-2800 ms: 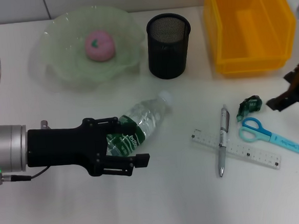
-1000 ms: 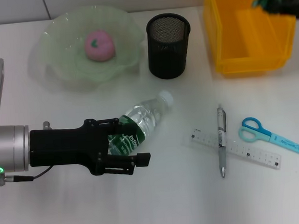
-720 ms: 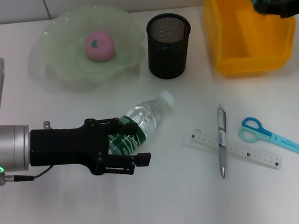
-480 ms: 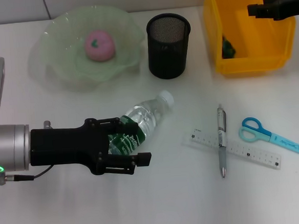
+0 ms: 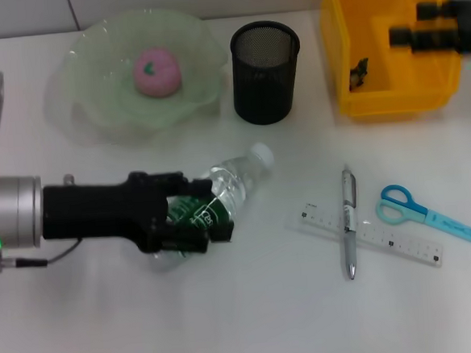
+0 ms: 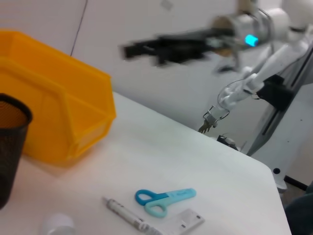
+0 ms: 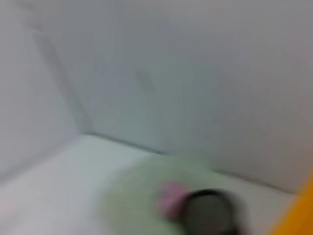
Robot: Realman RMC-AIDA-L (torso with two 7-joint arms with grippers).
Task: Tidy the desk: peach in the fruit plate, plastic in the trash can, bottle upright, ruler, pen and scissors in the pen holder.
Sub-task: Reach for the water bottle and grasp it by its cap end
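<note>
While left hand (image 5: 192, 220) grips it, clear green-labelled bottle (image 5: 221, 195) seemingly lies tilted.

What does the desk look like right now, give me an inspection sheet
Surface: white desk.
Job's things: peach in the plate; plastic in the yellow bin; bottle lying on its side; pen lying across the ruler; scissors beside them; black holder upright.
Clutter: nothing seen.
Grippers: left pincer closed around the bottle's label end; right pincer above the bin, holding nothing.
Cables: thin wire by the left wrist.
Surroundings: white wall behind; a stand beyond the desk edge in the left wrist view.
</note>
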